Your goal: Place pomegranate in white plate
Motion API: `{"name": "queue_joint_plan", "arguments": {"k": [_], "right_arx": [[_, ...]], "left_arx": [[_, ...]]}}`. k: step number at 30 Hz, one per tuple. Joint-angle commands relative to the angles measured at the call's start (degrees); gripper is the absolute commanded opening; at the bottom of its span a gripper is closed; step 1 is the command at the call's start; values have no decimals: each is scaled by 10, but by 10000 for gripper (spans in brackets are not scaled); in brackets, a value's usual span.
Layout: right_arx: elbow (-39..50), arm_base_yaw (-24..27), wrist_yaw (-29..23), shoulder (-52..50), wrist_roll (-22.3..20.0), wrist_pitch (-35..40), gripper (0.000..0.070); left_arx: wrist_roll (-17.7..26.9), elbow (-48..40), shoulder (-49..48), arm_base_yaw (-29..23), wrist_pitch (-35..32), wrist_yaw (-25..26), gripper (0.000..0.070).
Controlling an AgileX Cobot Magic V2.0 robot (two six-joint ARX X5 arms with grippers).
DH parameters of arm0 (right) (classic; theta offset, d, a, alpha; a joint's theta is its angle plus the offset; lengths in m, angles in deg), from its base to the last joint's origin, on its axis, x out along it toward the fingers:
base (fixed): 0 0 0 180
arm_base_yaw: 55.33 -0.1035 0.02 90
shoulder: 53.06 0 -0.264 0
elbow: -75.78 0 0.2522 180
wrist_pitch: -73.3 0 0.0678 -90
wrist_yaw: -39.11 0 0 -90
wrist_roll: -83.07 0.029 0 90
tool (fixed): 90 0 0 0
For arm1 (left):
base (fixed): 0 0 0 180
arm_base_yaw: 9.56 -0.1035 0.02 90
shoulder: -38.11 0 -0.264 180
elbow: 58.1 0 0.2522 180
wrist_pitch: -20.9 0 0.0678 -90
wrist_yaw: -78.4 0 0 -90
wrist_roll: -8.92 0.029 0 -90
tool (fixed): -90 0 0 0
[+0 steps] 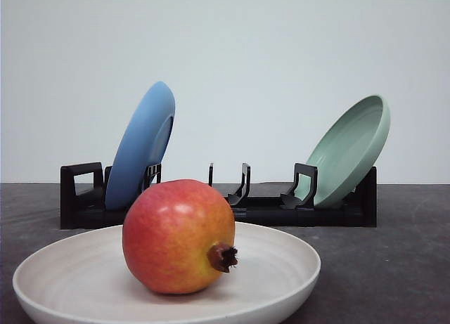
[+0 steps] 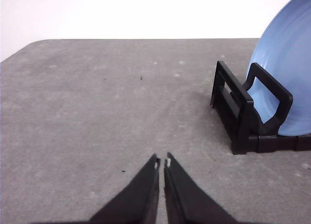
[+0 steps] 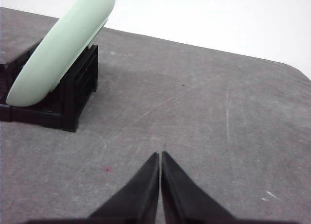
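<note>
Pomegranate [image 1: 174, 236] sits in white plate [image 1: 281, 264] before rack [image 1: 260, 210] holding blue plate [image 1: 140, 145], green plate [image 1: 349, 150]; both grippers closed, empty.

Blue plate [image 1: 143, 145], green plate [image 1: 349, 150] tilted in black rack [image 1: 260, 210]; grey table [image 1: 394, 268]

The glossy red pomegranate [image 1: 176, 236], blushing yellow-orange, rests on its side inside the off-white shallow plate [image 1: 281, 264], just right of centre, its dark brown calyx pointing toward 3 o'clock.
</note>
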Motion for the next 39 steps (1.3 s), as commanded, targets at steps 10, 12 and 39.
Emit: {"name": "queue_joint_plan", "arguments": {"k": [10,12,39], "right_arx": [[2,1,1,-1,-4,6,0],[2,1,0,-1,-4,6,0],[2,1,1,-1,-4,6,0]], "left_arx": [[-1,-5,-1,1,2,-1,0],[-1,-5,-1,1,2,-1,0],[-1,-5,-1,1,2,-1,0]]}}
